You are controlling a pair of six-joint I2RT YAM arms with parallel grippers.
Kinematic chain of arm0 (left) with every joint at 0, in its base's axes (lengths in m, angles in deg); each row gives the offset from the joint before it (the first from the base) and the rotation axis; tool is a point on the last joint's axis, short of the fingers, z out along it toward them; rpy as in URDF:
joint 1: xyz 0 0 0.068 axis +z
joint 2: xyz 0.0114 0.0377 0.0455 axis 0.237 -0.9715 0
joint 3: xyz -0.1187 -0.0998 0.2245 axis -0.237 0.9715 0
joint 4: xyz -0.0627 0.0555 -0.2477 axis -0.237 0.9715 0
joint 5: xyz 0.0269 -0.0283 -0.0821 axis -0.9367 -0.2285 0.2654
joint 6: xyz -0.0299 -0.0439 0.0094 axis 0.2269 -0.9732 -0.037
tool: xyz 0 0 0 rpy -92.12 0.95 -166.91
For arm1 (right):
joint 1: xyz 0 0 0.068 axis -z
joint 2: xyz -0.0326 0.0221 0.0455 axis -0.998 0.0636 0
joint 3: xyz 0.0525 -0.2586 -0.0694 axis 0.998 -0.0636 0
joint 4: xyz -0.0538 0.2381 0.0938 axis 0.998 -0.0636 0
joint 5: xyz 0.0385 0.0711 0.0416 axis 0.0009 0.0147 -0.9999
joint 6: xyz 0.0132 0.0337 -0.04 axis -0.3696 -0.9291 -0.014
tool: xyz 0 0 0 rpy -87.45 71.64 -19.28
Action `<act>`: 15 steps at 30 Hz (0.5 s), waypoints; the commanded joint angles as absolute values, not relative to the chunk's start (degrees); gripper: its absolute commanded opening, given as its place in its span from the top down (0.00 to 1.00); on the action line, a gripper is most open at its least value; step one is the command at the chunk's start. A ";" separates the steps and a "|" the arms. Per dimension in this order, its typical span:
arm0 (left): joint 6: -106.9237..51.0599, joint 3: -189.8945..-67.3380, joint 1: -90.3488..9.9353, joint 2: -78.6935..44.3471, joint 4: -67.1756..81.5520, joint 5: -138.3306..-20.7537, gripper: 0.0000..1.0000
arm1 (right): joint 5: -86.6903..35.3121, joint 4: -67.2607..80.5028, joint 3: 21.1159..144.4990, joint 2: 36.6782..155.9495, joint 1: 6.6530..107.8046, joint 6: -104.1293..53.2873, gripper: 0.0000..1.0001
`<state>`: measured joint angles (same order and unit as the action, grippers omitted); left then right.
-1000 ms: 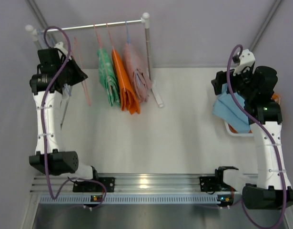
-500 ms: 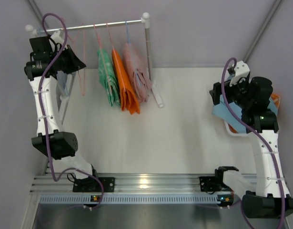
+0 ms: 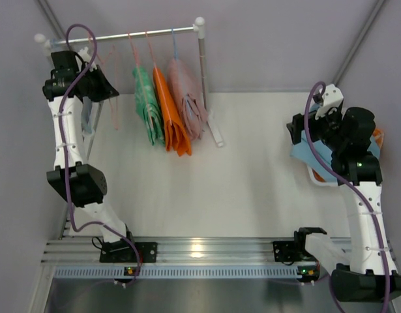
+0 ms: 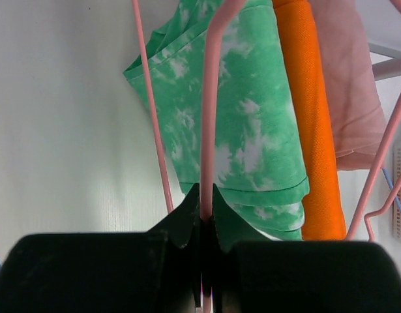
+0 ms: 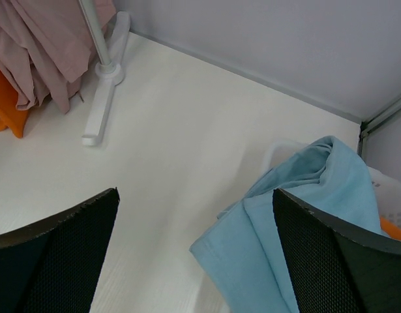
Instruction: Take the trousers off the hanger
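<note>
Now nearer the rail (image 3: 122,33) than before, my left gripper (image 4: 205,203) pinches the pink hanger (image 4: 210,98); my right gripper (image 5: 197,261) gapes over the soft, light trousers (image 5: 304,208) at the right edge of the table (image 3: 252,195), best taken by a fold.

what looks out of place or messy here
The light blue trousers hang half out of the white basket, draped over its rim onto the table rather than lying inside. The left gripper is shut on a bare pink hanger, which fits the task.
</note>
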<state>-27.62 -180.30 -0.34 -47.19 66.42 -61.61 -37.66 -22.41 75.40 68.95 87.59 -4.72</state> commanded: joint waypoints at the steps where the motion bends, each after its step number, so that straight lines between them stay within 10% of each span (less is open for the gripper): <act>1: -27.43 -178.80 -0.08 -45.22 65.54 -60.82 0.99 | -38.79 -19.68 75.82 67.62 86.80 -4.89 0.01; 7: -25.58 -170.81 -0.17 -40.48 63.53 -59.59 0.61 | -38.70 -20.82 76.61 67.18 86.80 -5.16 0.00; 11: -25.40 -167.46 -0.08 -35.29 60.37 -60.03 0.07 | -38.79 -21.78 77.57 66.91 86.80 -6.04 0.01; 15: -24.79 -164.30 -0.17 -27.47 58.78 -61.08 0.01 | -39.23 -23.02 78.19 66.56 86.80 -7.35 0.00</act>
